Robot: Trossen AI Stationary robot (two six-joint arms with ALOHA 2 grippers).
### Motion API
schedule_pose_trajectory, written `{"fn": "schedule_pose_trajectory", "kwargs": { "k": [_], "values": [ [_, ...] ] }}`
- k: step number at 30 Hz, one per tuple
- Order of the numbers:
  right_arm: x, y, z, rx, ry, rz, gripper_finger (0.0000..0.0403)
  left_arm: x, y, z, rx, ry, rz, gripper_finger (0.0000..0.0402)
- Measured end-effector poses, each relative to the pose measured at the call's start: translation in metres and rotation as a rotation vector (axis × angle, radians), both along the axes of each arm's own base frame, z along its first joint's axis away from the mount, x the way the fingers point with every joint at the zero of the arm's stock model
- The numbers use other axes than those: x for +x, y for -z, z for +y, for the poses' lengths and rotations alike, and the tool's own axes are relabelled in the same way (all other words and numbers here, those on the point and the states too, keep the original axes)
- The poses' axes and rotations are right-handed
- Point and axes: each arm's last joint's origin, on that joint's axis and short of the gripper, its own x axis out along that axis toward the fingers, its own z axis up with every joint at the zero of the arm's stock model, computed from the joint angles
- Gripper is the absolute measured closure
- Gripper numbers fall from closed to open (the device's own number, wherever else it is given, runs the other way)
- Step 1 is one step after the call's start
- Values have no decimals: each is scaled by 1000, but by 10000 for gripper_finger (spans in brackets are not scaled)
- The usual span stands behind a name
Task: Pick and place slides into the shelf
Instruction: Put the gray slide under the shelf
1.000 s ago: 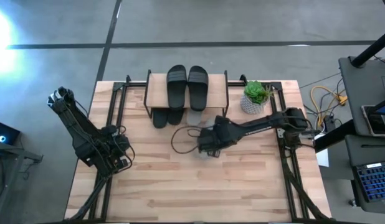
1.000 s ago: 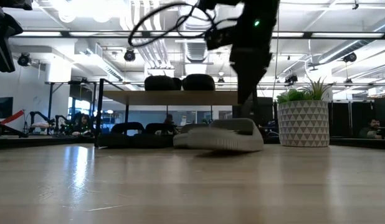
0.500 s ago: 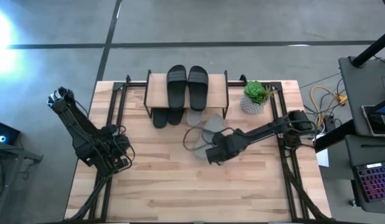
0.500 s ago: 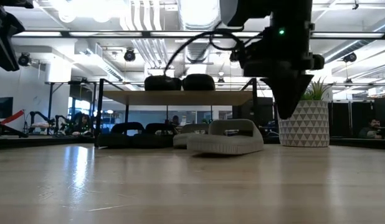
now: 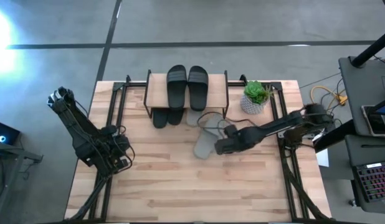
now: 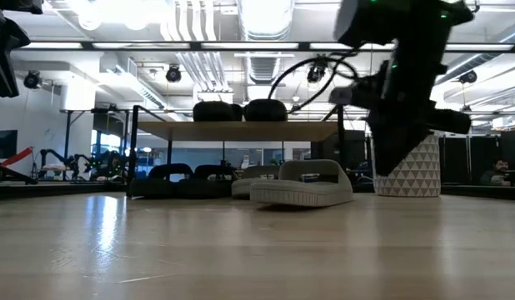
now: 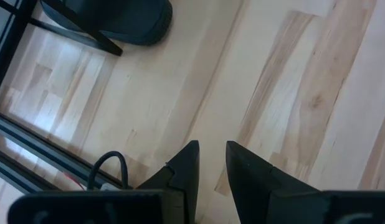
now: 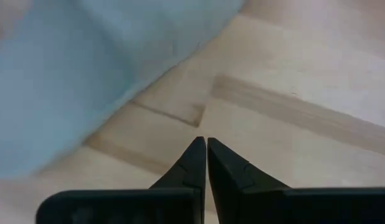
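Observation:
Two black slides (image 5: pixel 187 86) lie on the top board of the shelf (image 5: pixel 156 93). Under it lie black slides (image 5: pixel 160 117) and a pale grey one (image 5: pixel 194 117). Another pale grey slide (image 5: pixel 204 146) rests sole-down on the table in front of the shelf's right end, also in the low view (image 6: pixel 301 190). My right gripper (image 5: pixel 220 147) hangs shut just to that slide's right, clear of it; its wrist view shows the slide (image 8: pixel 86 74) beyond the shut fingertips (image 8: pixel 204 149). My left gripper (image 7: pixel 210 163) waits at the table's left, fingers slightly apart, holding nothing.
A potted plant (image 5: pixel 255 98) in a white patterned pot (image 6: pixel 428 175) stands right of the shelf, behind my right arm. A black cable (image 5: pixel 208 118) loops from the right arm over the slide. Bare wood lies across the near half of the table (image 5: pixel 180 186).
My right gripper has drawn away from the pale grey slide toward the table's right edge. The slide has stayed in about the same place and now lies flat on the table in front of the shelf, with nothing on it.

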Motion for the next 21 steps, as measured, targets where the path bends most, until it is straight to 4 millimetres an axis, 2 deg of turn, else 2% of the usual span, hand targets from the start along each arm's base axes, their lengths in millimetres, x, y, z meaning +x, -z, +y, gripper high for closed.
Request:
{"fn": "schedule_pose_trajectory", "kwargs": {
  "k": [5,8,12,16,21],
  "values": [
    [-28,0,-21,35,177,-46,395,0,0,0,-3,0,2,336],
    [-34,0,-31,55,265,-102,395,0,0,0,-2,-1,2,337],
    [-27,9,-39,76,239,-153,395,0,0,0,-3,-2,1,337],
    [-19,18,-43,76,210,-104,394,0,0,0,-3,-3,1,337],
    [2,24,-49,46,156,-84,394,0,0,0,-10,-23,-5,337]
  ]
}}
